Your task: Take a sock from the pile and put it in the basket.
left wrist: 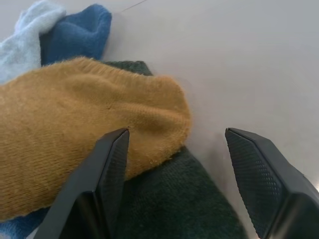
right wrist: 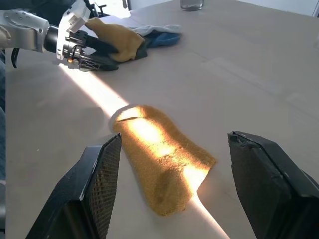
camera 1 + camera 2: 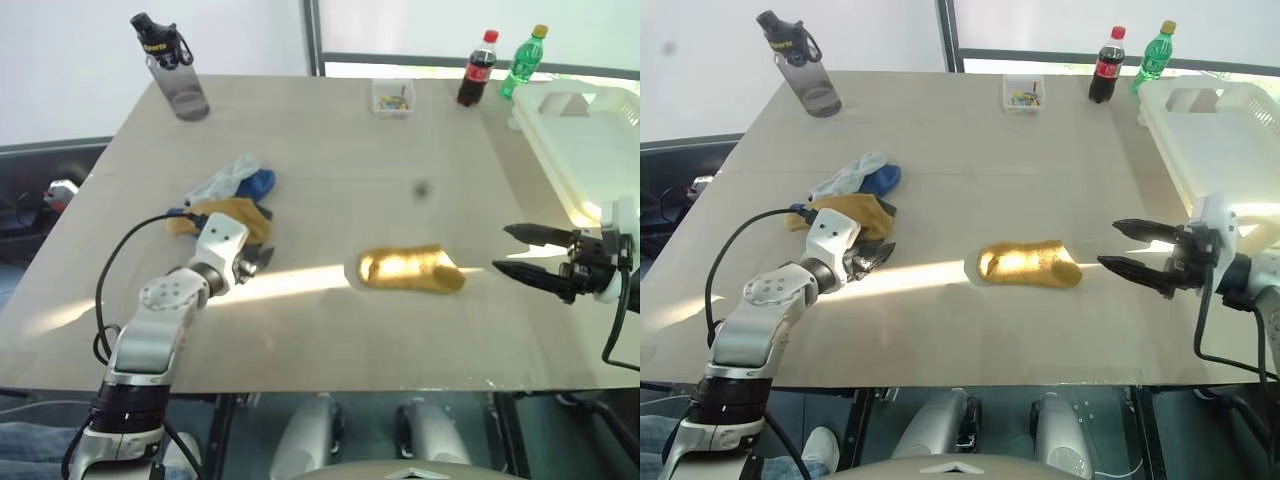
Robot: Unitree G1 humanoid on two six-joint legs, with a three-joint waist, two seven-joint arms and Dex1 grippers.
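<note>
So far nothing sits in the large white slotted plastic basket [image 3: 585,150]; both the left gripper [image 1: 174,164] and the right gripper [image 3: 1135,248] gape empty, left at the loose sock pile [image 3: 228,200], right beside a lone mustard knit sock [image 3: 410,269] mid-worktop.

Bright daylight, a sun streak across the table [image 3: 330,140], basket [image 3: 590,150] glaring.

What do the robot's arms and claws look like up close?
Silver-grey rounded arm segments with round joint caps, black cables looping alongside. Each ends in a white wrist block. The left claw and right claw each have two black tapered fingers with finely textured inner pads.
</note>
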